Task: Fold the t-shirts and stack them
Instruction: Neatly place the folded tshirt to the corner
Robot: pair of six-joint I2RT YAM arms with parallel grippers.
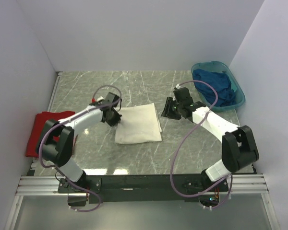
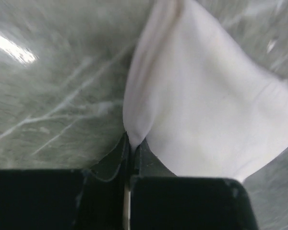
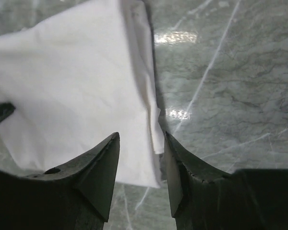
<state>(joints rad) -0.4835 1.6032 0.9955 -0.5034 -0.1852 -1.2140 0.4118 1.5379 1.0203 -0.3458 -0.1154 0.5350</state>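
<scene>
Left tool [image 2: 131, 146] clenched on left edge of cream t-shirt [image 2: 206, 110] | right tool [image 3: 141, 143] released, empty | fold wanted slow, level carry

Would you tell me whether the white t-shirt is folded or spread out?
Folded: the white t-shirt forms a compact rectangle, no sleeves showing, layered edge visible.

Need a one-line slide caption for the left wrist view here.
Left hand shut on a bunched edge of the cream-white t-shirt, which spreads over the grey marbled table.
</scene>
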